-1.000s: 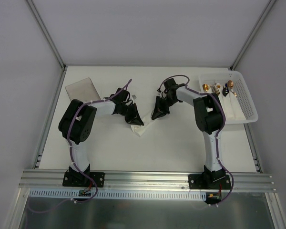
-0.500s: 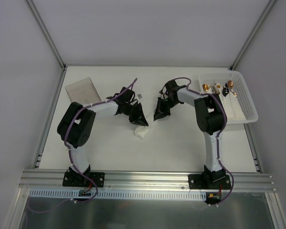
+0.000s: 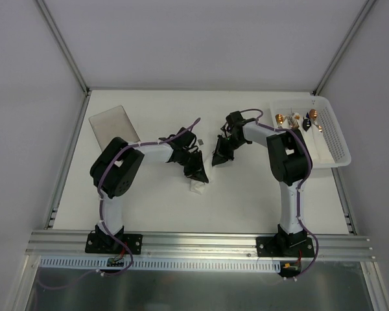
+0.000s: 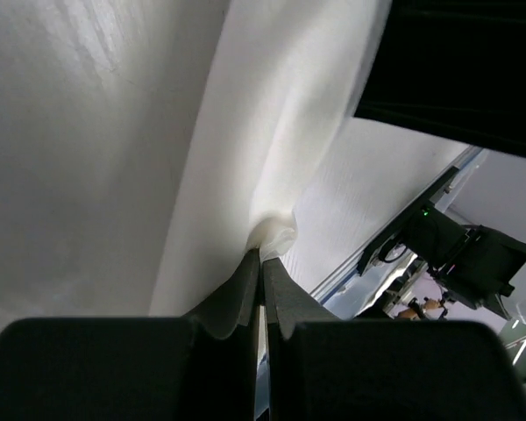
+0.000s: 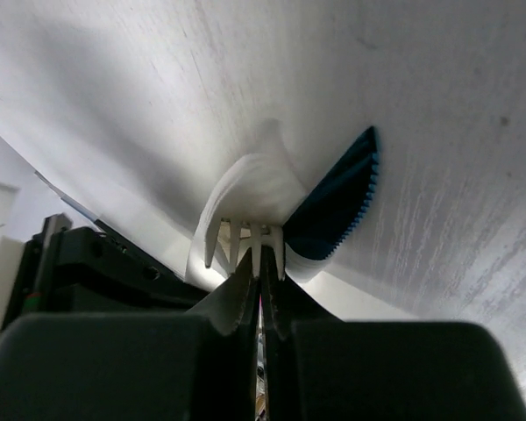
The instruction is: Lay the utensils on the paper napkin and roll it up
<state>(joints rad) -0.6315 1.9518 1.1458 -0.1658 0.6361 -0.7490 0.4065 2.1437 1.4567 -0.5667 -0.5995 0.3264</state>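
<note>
The paper napkin (image 3: pixel 196 188) is a loose white roll at the table's middle, lying between my two grippers. My left gripper (image 3: pixel 200 176) is shut, and its tips (image 4: pixel 263 254) pinch a fold of the napkin (image 4: pixel 245 132). In the right wrist view the roll's open end (image 5: pixel 254 184) faces me. Pale fork tines (image 5: pixel 237 232) and a blue serrated knife blade (image 5: pixel 337 206) stick out of it. My right gripper (image 5: pixel 263 263) is shut with one fork tine caught between its tips. From above, the right gripper (image 3: pixel 217 161) sits just right of the left one. The utensils' handles are hidden.
A white basket (image 3: pixel 334 152) at the right edge holds white rolls with gold and black cutlery ends. A flat grey sheet (image 3: pixel 113 123) lies at the back left. A small dark bit (image 3: pixel 200 140) lies behind the grippers.
My left gripper has carried the napkin right and toward the front. The right gripper has closed the last bit and shifted slightly right.
</note>
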